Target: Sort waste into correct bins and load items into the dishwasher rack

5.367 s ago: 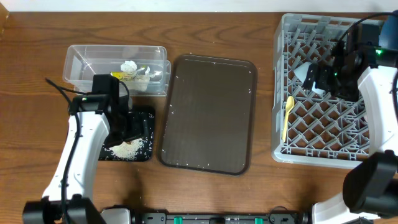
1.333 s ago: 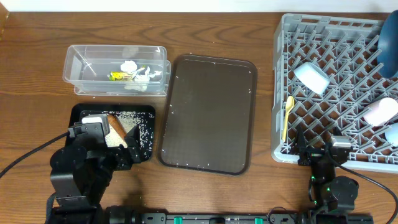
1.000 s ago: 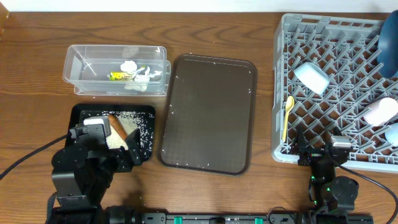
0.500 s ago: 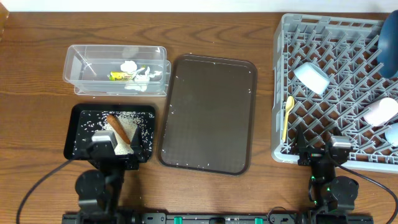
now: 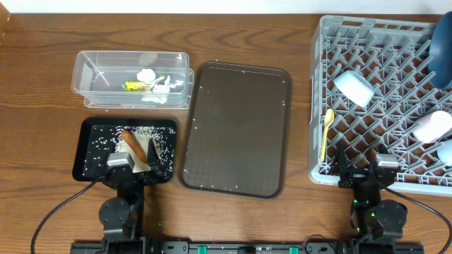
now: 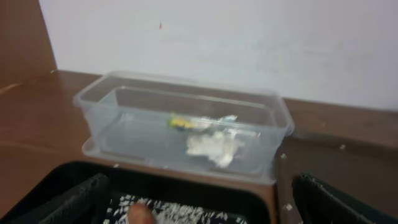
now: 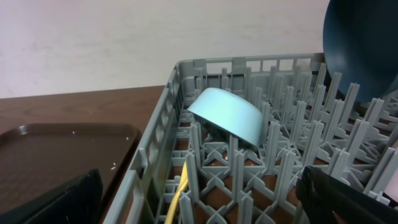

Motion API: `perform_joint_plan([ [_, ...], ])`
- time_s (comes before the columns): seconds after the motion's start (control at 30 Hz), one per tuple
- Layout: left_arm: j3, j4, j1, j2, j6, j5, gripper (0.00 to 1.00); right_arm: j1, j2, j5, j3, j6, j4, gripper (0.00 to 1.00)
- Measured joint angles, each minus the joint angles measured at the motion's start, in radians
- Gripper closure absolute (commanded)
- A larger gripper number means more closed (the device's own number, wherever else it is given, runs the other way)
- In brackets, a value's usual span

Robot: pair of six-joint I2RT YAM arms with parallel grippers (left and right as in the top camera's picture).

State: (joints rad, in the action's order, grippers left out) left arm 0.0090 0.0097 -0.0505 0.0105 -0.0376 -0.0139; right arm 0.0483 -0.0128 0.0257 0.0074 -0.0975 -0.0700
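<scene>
The clear tub [image 5: 92, 74] holds crumpled white paper [image 5: 148, 76] and the yellow-green wrapper [image 5: 135, 86]. The black tray [image 5: 90, 144] holds rice grains [image 5: 145, 132] and the orange-brown stick [image 5: 133, 143]. My left gripper [image 5: 134, 164] is open and empty at that tray's near edge. The left wrist view shows the tub [image 6: 112, 118], paper [image 6: 211, 146], wrapper [image 6: 180, 122], tray [image 6: 205, 190] and rice [image 6: 186, 213]. The grey rack [image 5: 381, 169] holds the light blue bowl [image 5: 353, 87], yellow spoon [image 5: 325, 132], pink cup [image 5: 432, 127], blue cup [image 5: 446, 149] and dark blue plate [image 5: 441, 39]. My right gripper [image 5: 361, 171] is open and empty at the rack's near edge.
The dark brown serving tray [image 5: 236, 127] lies between the bins and the rack with a few rice grains on it. The right wrist view shows the bowl [image 7: 227, 115], spoon [image 7: 177, 199], plate [image 7: 364, 43] and rack wall [image 7: 155, 155], with the brown tray [image 7: 56, 149] at left.
My left arm has drawn back off the black tray to the table's front edge, uncovering the rice and stick. The right arm left the rack earlier and has since stayed still.
</scene>
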Motion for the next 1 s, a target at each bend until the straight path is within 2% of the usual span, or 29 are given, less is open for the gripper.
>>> perform_joint_plan([
  [1.0, 0.008, -0.035, 0.0, 0.0, 0.012, -0.005, 0.05, 0.0, 0.0, 0.0, 0.0, 0.0, 0.0, 0.01],
])
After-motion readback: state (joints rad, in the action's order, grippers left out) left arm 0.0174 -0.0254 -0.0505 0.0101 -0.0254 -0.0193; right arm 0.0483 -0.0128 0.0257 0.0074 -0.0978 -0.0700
